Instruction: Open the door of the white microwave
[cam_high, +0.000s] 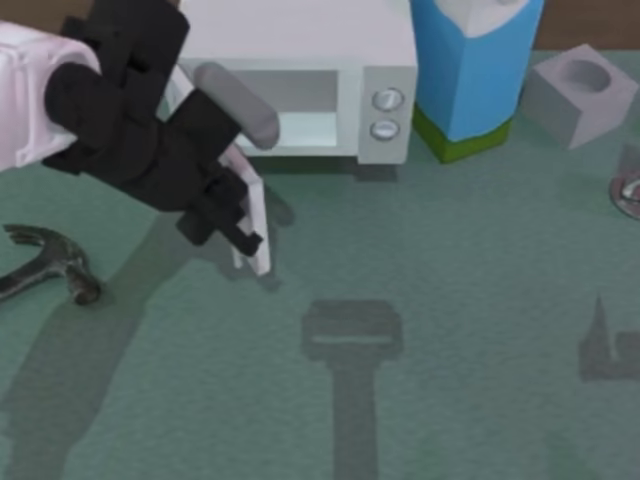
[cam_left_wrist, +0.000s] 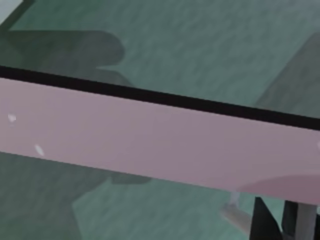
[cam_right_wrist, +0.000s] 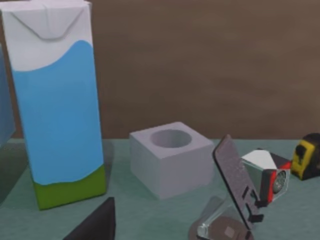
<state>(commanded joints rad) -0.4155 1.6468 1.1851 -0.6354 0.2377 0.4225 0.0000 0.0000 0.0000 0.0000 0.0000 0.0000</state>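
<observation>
The white microwave (cam_high: 300, 40) stands at the back of the table, with two round knobs (cam_high: 386, 100) on its right panel. Its pale interior (cam_high: 305, 110) is exposed. The door (cam_high: 262, 250) is swung out toward the front and shows edge-on as a white strip. My left gripper (cam_high: 248, 238) sits at the door's free edge, clear of the thin handle. In the left wrist view the door (cam_left_wrist: 150, 135) fills a wide pale band, with the left gripper (cam_left_wrist: 280, 222) beside the handle (cam_left_wrist: 237, 215). One dark finger (cam_right_wrist: 97, 225) of my right gripper shows well off-centre in the right wrist view.
A blue-and-green carton (cam_high: 475, 70) stands right of the microwave, and a grey cube with a round hole (cam_high: 580, 95) is further right. A hammer (cam_high: 45, 265) lies at the left edge. The right wrist view shows a tilted dark stand (cam_right_wrist: 235, 185) and a yellow tape measure (cam_right_wrist: 307, 155).
</observation>
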